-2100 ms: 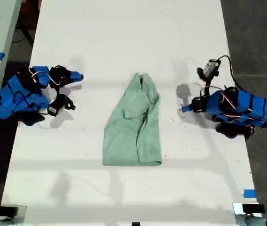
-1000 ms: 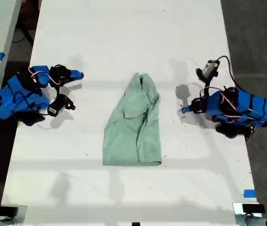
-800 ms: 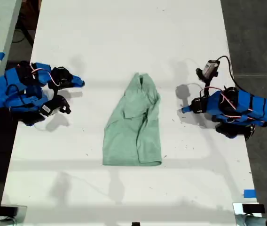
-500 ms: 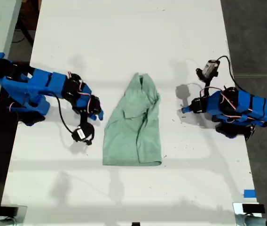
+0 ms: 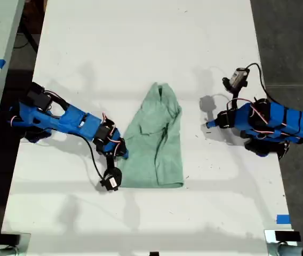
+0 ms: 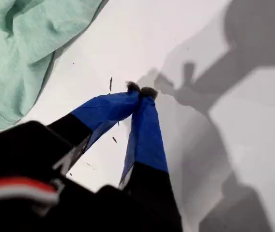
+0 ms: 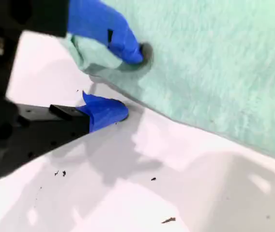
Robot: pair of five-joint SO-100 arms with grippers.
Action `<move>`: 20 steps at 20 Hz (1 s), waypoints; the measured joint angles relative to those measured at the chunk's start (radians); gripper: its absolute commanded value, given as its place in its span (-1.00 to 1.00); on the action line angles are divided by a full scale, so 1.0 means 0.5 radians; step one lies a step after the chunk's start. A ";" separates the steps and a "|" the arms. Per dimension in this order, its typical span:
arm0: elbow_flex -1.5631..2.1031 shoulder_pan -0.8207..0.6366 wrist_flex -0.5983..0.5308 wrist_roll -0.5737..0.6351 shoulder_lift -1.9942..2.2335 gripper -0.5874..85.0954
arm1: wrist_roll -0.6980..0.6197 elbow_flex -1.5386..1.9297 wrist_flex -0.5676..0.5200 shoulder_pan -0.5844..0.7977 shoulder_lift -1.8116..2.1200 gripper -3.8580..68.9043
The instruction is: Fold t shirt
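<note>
Mint-green t shirt [image 5: 154, 140] is laid at centre in the exterior view, my second gripper [image 5: 120, 153] at its 9 o'clock edge; my first gripper [image 6: 141, 90] is seen closed on nothing; my second gripper's parted jaws straddle the hem.

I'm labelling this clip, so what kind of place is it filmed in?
Probably a robotics lab or workshop: two blue robot arms on a long white table, a t shirt between them, blue tape marking the table's edge.
</note>
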 measured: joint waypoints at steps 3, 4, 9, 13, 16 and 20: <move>-0.021 -0.003 0.018 -0.009 -0.046 -0.99 | 0.000 0.000 0.000 0.000 0.000 -0.89; -0.040 -0.003 0.046 -0.009 -0.052 -0.99 | 0.000 0.000 0.000 0.000 0.000 -0.89; -0.433 -0.006 0.549 0.003 -0.061 -0.99 | 0.000 0.000 0.000 0.000 0.000 -0.89; -0.699 0.003 0.641 0.114 0.064 -0.99 | 0.000 0.000 0.000 0.000 0.000 -0.89; -0.838 0.003 0.509 0.279 0.074 -0.99 | 0.000 0.000 0.000 0.000 0.000 -0.89; -0.841 -0.123 0.031 0.592 0.058 -0.99 | 0.000 0.000 0.000 0.000 0.000 -0.89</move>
